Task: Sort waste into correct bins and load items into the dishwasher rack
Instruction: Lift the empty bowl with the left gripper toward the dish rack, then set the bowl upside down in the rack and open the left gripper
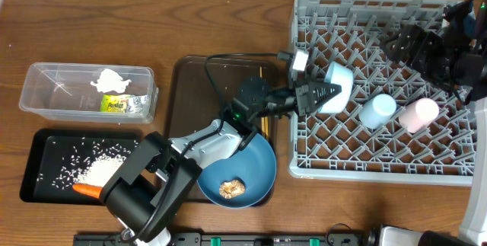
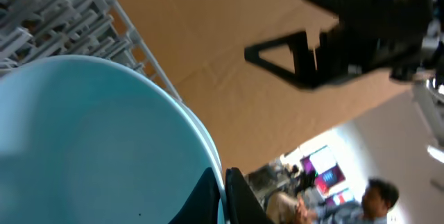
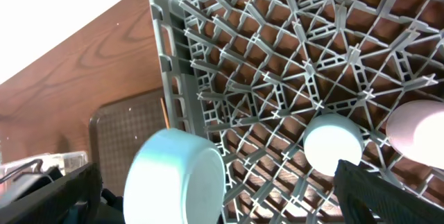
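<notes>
Two vessels, blue cup [image 1: 377, 110] and pink cup [image 1: 420, 113], lie mid-rack [image 1: 365, 171]. Left gripper [image 1: 329, 91], clamped on the bowl [image 1: 340, 84], holds it near the rack's left edge. Advisable: seat the bowl between pegs, clear of the cups, before releasing. Right gripper [image 1: 399, 46] hangs spread wide at the far-right corner.

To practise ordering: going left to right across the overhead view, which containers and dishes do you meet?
clear plastic tub → dark brown serving tray → white-blue bowl → light blue cup → pale pink cup
</notes>
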`<state>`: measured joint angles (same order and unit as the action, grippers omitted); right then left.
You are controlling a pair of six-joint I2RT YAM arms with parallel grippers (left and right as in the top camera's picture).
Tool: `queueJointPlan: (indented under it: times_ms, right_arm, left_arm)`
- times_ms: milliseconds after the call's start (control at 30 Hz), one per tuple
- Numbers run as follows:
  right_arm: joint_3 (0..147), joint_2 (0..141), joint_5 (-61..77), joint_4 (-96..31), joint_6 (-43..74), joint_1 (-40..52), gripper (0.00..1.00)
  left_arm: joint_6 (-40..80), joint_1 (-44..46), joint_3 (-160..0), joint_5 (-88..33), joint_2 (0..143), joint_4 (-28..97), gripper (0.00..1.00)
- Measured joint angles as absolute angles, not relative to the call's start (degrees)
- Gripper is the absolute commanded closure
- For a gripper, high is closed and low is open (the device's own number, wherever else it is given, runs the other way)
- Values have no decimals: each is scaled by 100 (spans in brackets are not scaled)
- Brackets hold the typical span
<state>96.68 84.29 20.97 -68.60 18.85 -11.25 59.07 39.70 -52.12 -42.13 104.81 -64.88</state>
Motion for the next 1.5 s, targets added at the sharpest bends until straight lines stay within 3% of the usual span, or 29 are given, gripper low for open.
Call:
queueJointPlan:
  times_ms: [633, 767, 1067, 1167, 1267, 1500]
  right_arm:
    - [9668, 8429, 2097, -7100, 1861, -1125, 1]
    - [9668, 8429, 2097, -7135, 1855, -1125, 1]
    - [9668, 8429, 2097, -7140, 1822, -1125, 1]
    - [9668, 8429, 2097, -7142, 1822, -1125, 1]
    - [9668, 8429, 2097, -7142, 1822, -1125, 1]
    - [9668, 8429, 2095, -7142, 1822, -1125, 1]
  left_arm:
    - [7356, 4071, -5199, -3972, 11500, -7561, 94]
    - [7378, 4060, -5199, -4016, 11500, -7570, 83]
    - [7439, 3774, -5194, -4366, 11504, -7524, 83]
    - [7443, 3660, -5194, -4521, 11504, -7531, 57]
    - [7472, 3575, -5192, -4672, 11507, -7524, 47]
    - [7234, 3336, -5192, -5100, 11509, -7140, 47]
